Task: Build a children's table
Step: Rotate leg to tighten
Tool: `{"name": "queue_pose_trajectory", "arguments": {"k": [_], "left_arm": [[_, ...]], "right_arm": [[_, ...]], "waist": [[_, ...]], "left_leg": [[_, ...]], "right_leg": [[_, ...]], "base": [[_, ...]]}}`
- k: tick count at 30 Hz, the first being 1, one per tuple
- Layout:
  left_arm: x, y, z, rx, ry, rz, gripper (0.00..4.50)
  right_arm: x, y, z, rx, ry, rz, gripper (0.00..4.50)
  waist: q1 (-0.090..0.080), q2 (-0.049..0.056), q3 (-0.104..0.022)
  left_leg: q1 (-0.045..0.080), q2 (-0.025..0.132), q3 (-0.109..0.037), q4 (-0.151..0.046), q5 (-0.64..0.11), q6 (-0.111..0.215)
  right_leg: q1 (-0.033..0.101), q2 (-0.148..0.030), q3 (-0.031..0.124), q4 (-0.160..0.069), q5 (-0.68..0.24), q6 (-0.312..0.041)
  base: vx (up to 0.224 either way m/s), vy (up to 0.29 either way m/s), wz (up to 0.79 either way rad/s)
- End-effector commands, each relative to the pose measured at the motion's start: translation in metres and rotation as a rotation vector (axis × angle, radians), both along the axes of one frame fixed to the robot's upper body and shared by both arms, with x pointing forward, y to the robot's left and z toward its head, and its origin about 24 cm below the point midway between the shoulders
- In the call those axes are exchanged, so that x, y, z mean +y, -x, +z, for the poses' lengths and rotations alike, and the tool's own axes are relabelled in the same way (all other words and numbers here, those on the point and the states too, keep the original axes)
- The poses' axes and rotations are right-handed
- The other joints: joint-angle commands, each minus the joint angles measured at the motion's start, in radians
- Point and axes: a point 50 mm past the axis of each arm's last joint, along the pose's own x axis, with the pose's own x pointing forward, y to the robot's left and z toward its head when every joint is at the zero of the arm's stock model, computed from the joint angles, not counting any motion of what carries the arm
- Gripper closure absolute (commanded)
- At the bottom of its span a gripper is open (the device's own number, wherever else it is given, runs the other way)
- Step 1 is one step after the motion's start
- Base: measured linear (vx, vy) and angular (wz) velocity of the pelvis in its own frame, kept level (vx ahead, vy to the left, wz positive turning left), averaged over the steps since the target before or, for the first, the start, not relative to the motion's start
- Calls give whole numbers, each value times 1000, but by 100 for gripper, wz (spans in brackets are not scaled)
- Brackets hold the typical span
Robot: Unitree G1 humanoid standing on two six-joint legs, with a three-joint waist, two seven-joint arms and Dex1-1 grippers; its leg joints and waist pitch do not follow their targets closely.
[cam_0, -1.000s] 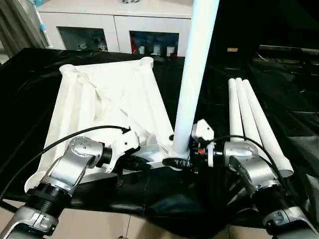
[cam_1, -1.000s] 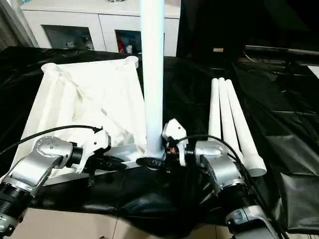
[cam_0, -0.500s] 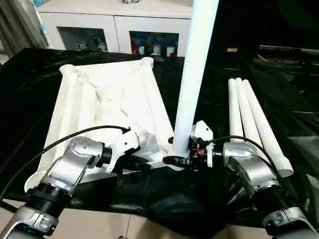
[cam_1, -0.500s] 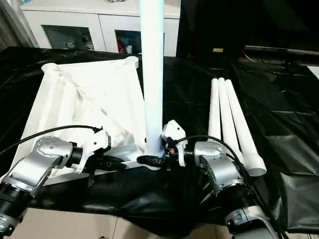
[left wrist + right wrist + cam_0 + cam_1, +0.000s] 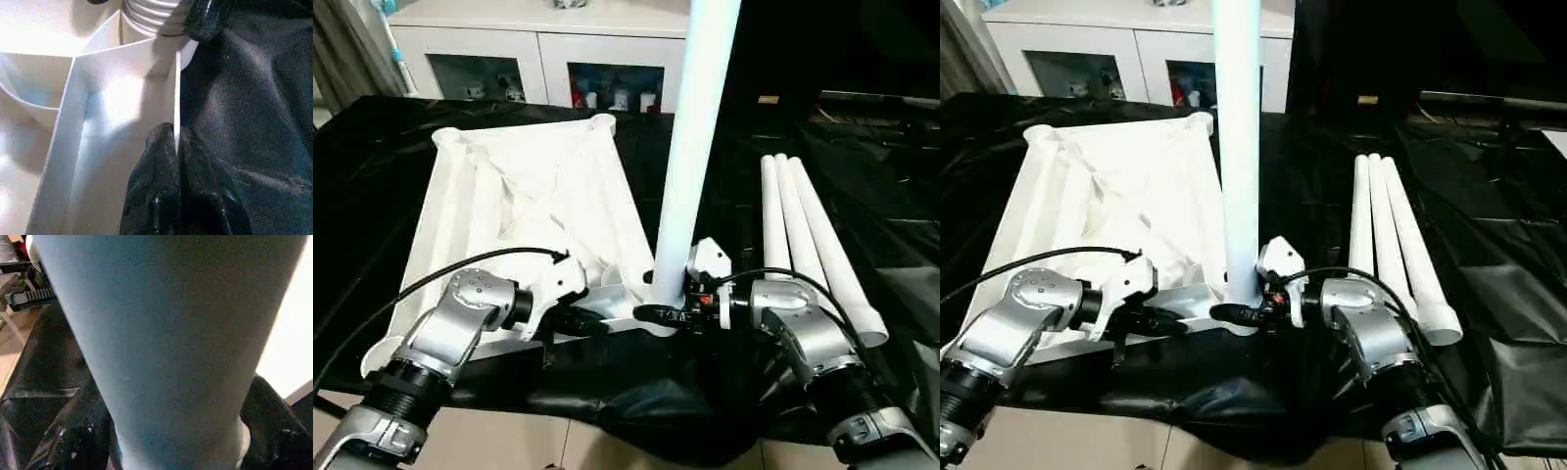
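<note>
Right end effector (image 5: 658, 314) clamped around upright white tapered round leg (image 5: 690, 147), frame centre; left end effector (image 5: 175, 147) pinched together on white plastic rectangular tabletop's (image 5: 524, 196) rim.

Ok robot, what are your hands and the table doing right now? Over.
Left end effector pinching tabletop rim. Right end effector around base of upright leg, standing in the near corner socket. Three spare legs lying on black sheet. Nothing in the way.

You're facing a worktop draped in glossy black sheeting (image 5: 862, 127) — creased, catching light. Beyond its far edge stands a white cabinet (image 5: 543, 44) with glass doors, small items inside. Pale tiled floor (image 5: 499, 441) shows below the near edge — a grey curtain (image 5: 342, 54) hangs far left.
</note>
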Motion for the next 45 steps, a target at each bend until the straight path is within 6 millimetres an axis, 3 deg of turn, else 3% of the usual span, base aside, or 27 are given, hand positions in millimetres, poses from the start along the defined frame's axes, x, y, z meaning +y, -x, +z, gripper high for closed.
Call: {"name": "queue_pose_trajectory", "arguments": {"k": [1, 3, 6, 8, 11, 16, 22, 23, 24, 30, 31, 37, 45], "left_arm": [[-8, 3, -9, 30, 7, -11, 450], [-13, -2, -11, 19, 8, 41, 450], [-17, -5, -14, 18, 6, 72, 450], [-26, -13, -17, 5, 5, 134, 450], [-40, -27, -19, -23, 6, 242, 450], [-53, -44, -19, -60, -23, 389, 450], [-64, -54, -18, -81, -58, 455, 450], [-66, -55, -18, -83, -60, 449, 450], [-66, -55, -18, -82, -60, 448, 450], [-63, -53, -20, -75, -65, 414, 450], [-63, -52, -21, -75, -67, 405, 450], [-54, -45, -19, -88, -62, 306, 450], [-30, -33, -18, -70, -68, 213, 450]], "right_arm": [[0, -2, -14, 29, 25, -103, 176], [1, -7, -24, 53, 18, -247, 176], [3, -8, -29, 70, 7, -322, 176], [12, -9, -36, 96, -12, -420, 176], [26, -13, -44, 115, 0, -547, 176], [43, -21, -52, 129, 64, -723, 176], [58, -27, -52, 161, 74, -851, 177], [64, -28, -51, 167, 61, -850, 177], [65, -28, -50, 169, 58, -849, 177], [70, -30, -41, 166, -57, -787, 177], [70, -31, -39, 161, -72, -780, 121], [61, -36, -26, 93, -133, -678, 64], [35, -27, -14, 17, -92, -386, 5]], "waist": [[1, -2, -59], [-2, -1, -55], [-10, -4, -41], [-13, -4, -35], [-15, -3, -32], [-13, -3, -31], [-7, -7, -35], [-10, -14, -36], [-7, -10, -37], [-8, -11, -36], [-7, -10, -35], [-11, -10, -39], [-19, -8, -50]], "left_leg": [[4, 22, -2, -60, 2, 94], [5, 22, -1, -65, -30, 76], [11, 21, -1, -78, -138, 24], [23, 21, -2, -87, -216, -3], [28, 19, -7, -93, -250, -23], [32, 15, -9, -95, -259, -33], [26, 17, -10, -99, -251, -21], [24, 16, -9, -99, -250, -20], [24, 17, -9, -99, -240, -19], [22, 20, -8, -103, -244, -9], [22, 20, -8, -104, -249, -6], [15, 22, -7, -106, -201, 8], [8, 23, -5, -92, -52, 63]], "right_leg": [[63, -60, 46, -56, 138, -275], [61, -62, 47, -63, 90, -272], [59, -63, 50, -84, -102, -234], [53, -66, 54, -101, -262, -195], [52, -68, 55, -112, -371, -154], [44, -69, 53, -122, -432, -129], [43, -68, 55, -119, -384, -117], [43, -67, 55, -119, -377, -121], [44, -69, 55, -117, -359, -124], [46, -69, 55, -116, -321, -137], [46, -69, 55, -118, -326, -138], [54, -70, 54, -114, -268, -153], [69, -63, 48, -87, 12, -216]], "base": [[0, 0, 0], [0, 0, 0], [0, 0, 0], [0, 0, 0], [0, 0, 0], [0, 0, 0], [0, 0, 0], [0, 0, 0], [0, 0, 0], [0, 0, 0], [0, 0, 0], [0, 0, 0], [0, 0, 0]]}}
